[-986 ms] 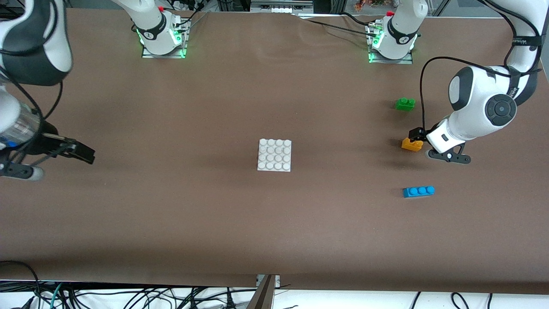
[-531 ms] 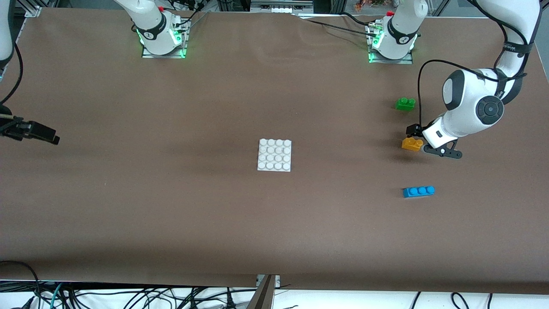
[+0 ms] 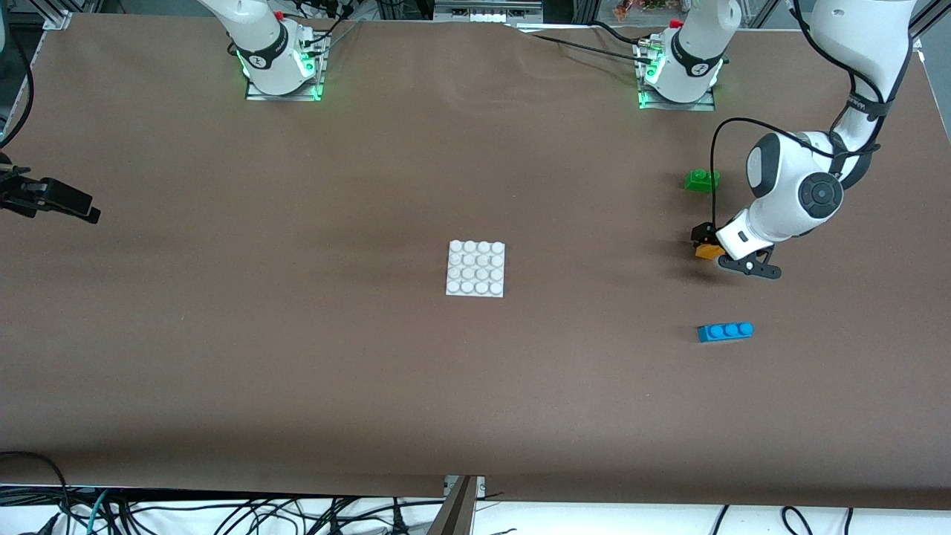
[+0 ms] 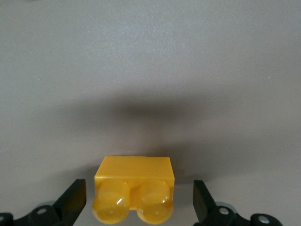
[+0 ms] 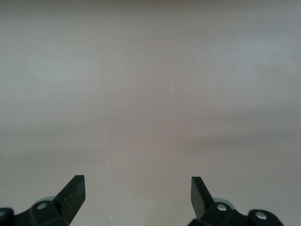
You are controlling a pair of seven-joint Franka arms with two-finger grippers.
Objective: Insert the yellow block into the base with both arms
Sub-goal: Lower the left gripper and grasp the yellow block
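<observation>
Taking the white base at mid-table as my landmark and sweeping the front view from left to right: well off toward the right arm's end of the table I have the right gripper, which waits up in the air with its fingers spread and nothing between them; its wrist view shows only bare brown table. Past the base, toward the left arm's end, sits the yellow block, on the table and about level with the base. My left gripper is down around it, fingers wide apart on either side with a clear gap to the brick, so it is released and not yet grasping. My worry from here is the closing: the block sits low at the fingertips, and if I pinch only the studs rather than the body, it may tilt or squirt out, and a tilted brick would not seat on the base's studs. The base is also loose on the table, so it may slide when pressed unless the right arm steadies it. By my count: one base, one yellow block, one green brick farther from the front camera than the yellow block, one blue brick nearer to it, and two arms.
</observation>
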